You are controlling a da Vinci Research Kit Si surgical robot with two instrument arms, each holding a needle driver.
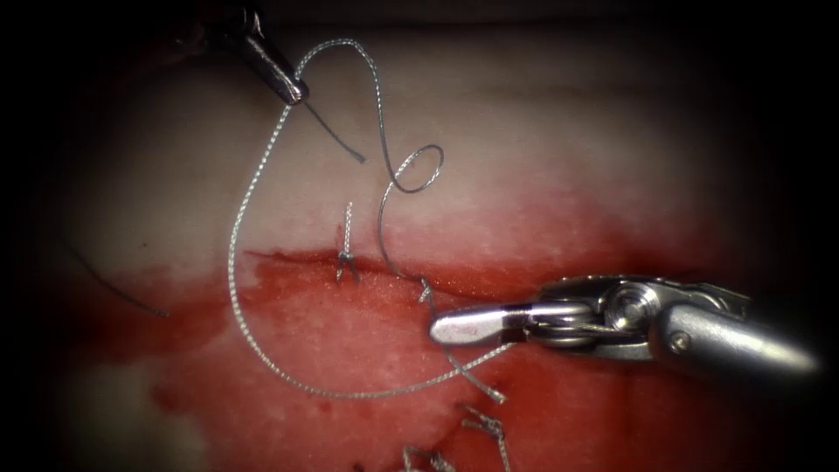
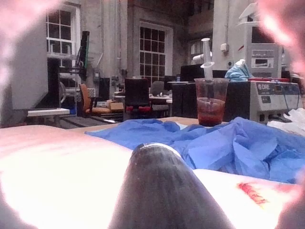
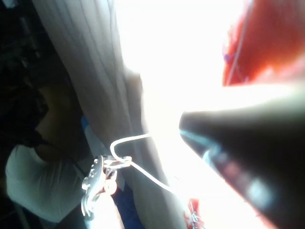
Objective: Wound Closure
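Note:
The tissue (image 1: 524, 149) has a cut (image 1: 489, 281) running left to right, wet with red fluid. My left tool (image 1: 295, 91) is up at the far left, jaws shut on the thread, with a short dark tail sticking out. The tail hangs from the jaws above the tissue, its tip pointing toward the cut. The thread (image 1: 234, 262) loops from those jaws over the top, curls, and enters the cut (image 1: 418, 281). Its other strand sweeps left and around to my right tool (image 1: 463, 323), which is shut just below the cut. I cannot tell if that tool grips the strand.
A tied stitch (image 1: 347, 258) with an upright tail crosses the cut to the left. More knotted stitches (image 1: 485, 426) sit near the bottom edge. A dark loose thread end (image 1: 122, 293) lies at far left. Blue gloves (image 2: 228, 143) and a cup (image 2: 210, 102) stand behind the tissue.

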